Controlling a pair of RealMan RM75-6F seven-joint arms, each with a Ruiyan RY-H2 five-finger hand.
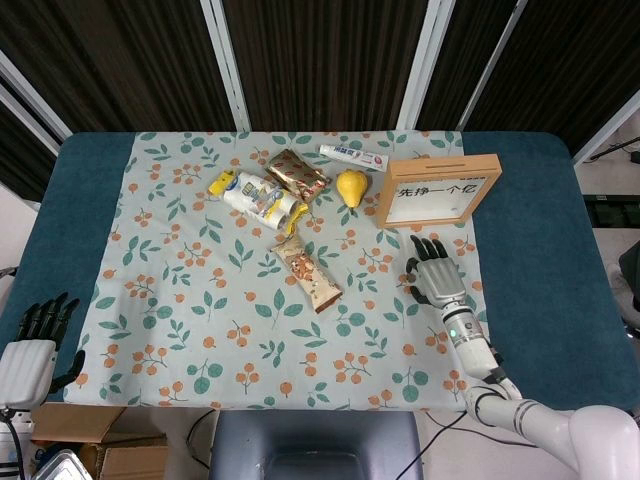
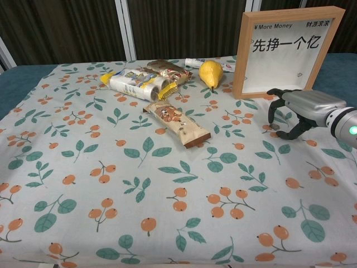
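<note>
My right hand (image 1: pixel 434 277) hovers palm down over the floral cloth (image 1: pixel 200 300), just in front of the wooden framed sign (image 1: pixel 438 190); fingers (image 2: pixel 272 109) apart and curled downward, holding nothing; a small coin (image 2: pixel 274 127) lies on the cloth under the fingertips, whether touched I cannot tell. My left hand (image 1: pixel 35 345) sits off the near left corner of the tabletop (image 1: pixel 540 250), well apart from everything; fingers spread, nothing in them.

Around the right hand: the sign stands upright just behind it, printed face toward me; nothing lies between my fingers and the coin. The pear (image 1: pixel 351 187) stands just left of the sign; the toothpaste tube (image 1: pixel 352 156) lies behind the pear. Further left, the brown foil packet (image 1: pixel 297 174) and the white-and-yellow wrapped pack (image 1: pixel 260 198) lie close together. The nut snack bar (image 1: pixel 308 274) lies alone at mid-cloth, slanted, well apart from my right hand.

Count: one sign; one coin; one pear; one tube; one foil packet; one wrapped pack; one snack bar; seven items on one cloth.
</note>
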